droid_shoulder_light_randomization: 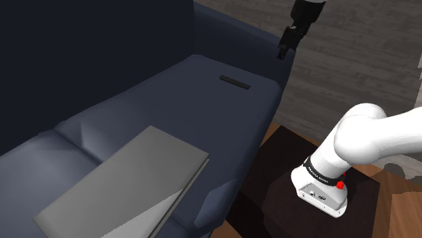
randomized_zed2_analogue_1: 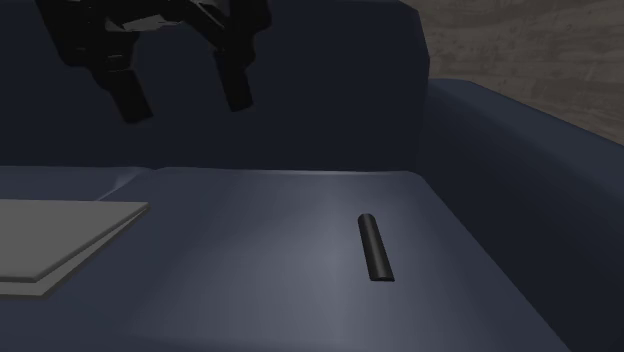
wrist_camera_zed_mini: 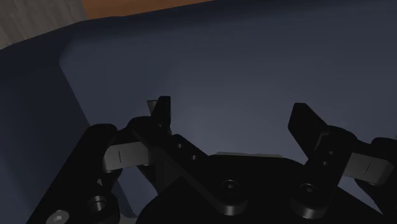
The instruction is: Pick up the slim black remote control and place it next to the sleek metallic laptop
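The remote (randomized_zed2_analogue_1: 376, 248) lies flat on the soft blue sofa (randomized_zed2_analogue_1: 280, 270) seat, well apart from the flat grey laptop (randomized_zed2_analogue_1: 60, 228). It is a thin black bar, hard and smooth, and looks light. It could slip, so I would pinch it across its narrow middle. The gripper (randomized_zed2_analogue_1: 186, 100) hangs high above the seat, wide open, with nothing in it.

No text, brand or number can be read anywhere. At the shoulder view's lower right, a black band (droid_shoulder_light_randomization: 318, 172) around the white arm (droid_shoulder_light_randomization: 365, 138), near its red dot (droid_shoulder_light_randomization: 340, 184), carries a row of small pale marks that look like lettering but are too small to make out.
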You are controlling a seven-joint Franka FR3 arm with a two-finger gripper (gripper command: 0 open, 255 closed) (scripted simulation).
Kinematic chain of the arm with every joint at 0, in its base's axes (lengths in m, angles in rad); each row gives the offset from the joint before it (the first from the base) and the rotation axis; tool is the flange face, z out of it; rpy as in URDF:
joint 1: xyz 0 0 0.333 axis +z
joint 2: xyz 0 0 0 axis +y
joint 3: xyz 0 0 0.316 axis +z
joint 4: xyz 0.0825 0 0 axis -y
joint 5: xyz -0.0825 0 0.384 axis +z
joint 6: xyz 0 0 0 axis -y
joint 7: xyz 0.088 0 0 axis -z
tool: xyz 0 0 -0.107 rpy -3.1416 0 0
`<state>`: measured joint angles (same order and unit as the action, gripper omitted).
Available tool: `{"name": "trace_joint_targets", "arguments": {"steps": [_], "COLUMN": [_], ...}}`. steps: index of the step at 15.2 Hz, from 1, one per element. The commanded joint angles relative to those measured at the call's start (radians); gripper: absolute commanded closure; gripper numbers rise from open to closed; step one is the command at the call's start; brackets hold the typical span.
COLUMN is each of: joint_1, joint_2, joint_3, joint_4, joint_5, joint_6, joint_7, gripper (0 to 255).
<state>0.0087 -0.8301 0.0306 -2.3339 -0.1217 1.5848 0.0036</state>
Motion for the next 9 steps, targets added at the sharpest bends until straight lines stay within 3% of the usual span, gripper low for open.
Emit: {"name": "trace_joint_targets", "arguments": {"steps": [1,9], "joint_1": [0.000,-0.012], "joint_2": [0.000,0.211], "joint_3": [0.000,-0.136], "joint_4": [0.000,-0.017], "joint_5": [0.000,-0.020], "joint_6": [0.000,0.217], "joint_7": [0.000,-0.126], "gripper": [0,0]}}
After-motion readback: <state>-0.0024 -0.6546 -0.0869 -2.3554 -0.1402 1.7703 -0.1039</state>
